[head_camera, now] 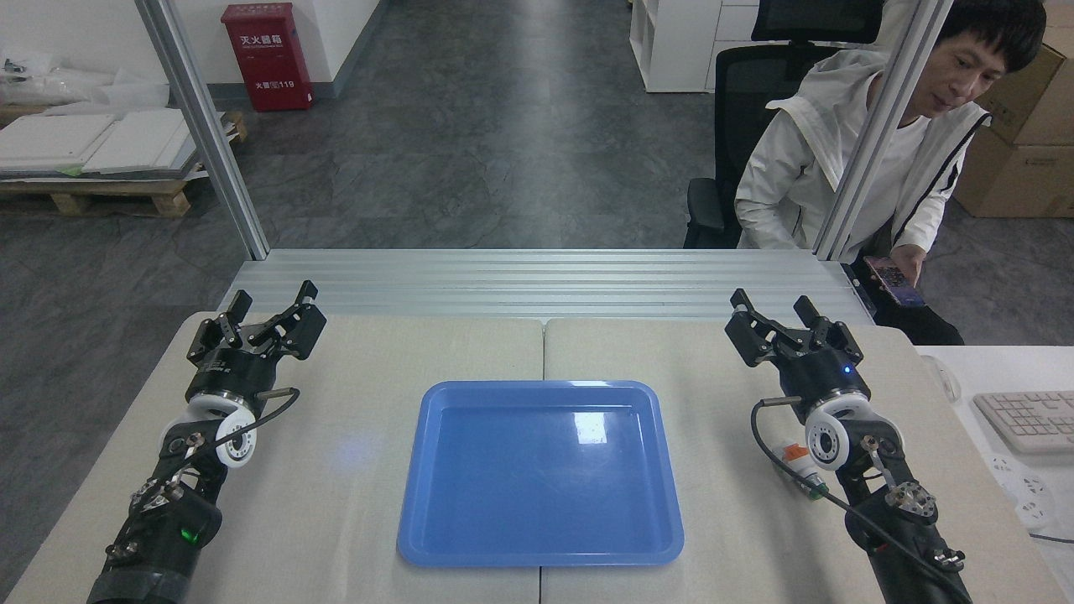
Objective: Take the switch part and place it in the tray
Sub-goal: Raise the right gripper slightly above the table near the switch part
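The blue tray (540,475) lies flat at the middle of the table, with nothing in it. The switch part (800,470) lies on the table right of the tray, partly hidden under my right forearm; I see its white body, an orange patch and a green end. My right gripper (780,312) is open, well beyond the switch part towards the table's far edge, holding nothing. My left gripper (273,299) is open too, at the far left of the table, away from the tray.
A person in a white jacket (847,159) sits behind the table at the right, holding a phone (894,280). Two metal frame posts (205,126) rise at the table's back. A keyboard (1028,419) lies on a side desk at the right.
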Robot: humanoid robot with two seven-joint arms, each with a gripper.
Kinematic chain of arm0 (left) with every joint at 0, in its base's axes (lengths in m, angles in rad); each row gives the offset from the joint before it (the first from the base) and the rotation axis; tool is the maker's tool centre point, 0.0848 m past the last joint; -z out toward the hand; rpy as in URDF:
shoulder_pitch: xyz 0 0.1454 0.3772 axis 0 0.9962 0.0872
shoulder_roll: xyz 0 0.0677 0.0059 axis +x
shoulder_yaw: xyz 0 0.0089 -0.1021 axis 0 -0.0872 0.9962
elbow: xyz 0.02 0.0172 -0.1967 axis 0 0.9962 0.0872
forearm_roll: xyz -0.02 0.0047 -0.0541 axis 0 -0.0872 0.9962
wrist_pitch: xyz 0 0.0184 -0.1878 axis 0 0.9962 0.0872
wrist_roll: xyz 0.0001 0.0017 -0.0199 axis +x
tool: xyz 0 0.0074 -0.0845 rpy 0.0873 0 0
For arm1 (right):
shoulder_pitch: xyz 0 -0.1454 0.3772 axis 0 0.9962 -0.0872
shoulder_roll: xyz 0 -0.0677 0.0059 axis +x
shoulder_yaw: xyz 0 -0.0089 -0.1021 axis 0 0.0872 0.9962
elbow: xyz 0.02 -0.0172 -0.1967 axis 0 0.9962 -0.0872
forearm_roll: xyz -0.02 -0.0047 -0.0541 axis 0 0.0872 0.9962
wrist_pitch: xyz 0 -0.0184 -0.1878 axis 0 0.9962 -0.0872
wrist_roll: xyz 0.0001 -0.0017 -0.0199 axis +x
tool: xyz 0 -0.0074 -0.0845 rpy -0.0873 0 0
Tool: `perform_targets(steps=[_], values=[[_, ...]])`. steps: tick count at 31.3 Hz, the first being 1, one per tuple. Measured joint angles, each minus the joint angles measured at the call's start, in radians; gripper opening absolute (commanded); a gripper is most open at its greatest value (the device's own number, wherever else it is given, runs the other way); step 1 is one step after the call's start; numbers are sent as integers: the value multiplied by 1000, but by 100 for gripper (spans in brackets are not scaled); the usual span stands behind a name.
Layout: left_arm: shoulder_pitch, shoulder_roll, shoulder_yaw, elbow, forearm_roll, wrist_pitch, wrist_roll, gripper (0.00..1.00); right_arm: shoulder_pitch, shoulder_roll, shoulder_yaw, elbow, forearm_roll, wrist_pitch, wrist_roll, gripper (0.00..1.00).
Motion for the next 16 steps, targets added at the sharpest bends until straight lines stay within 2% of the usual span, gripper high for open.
perform_targets(steps=[7,16], values=[[0,0,0,0,0,0,0,100,-4,9,12,0,0,38,28,98],[0,0,0,0,0,0,0,100,-66,-1,82,-1,14,162,63,98]])
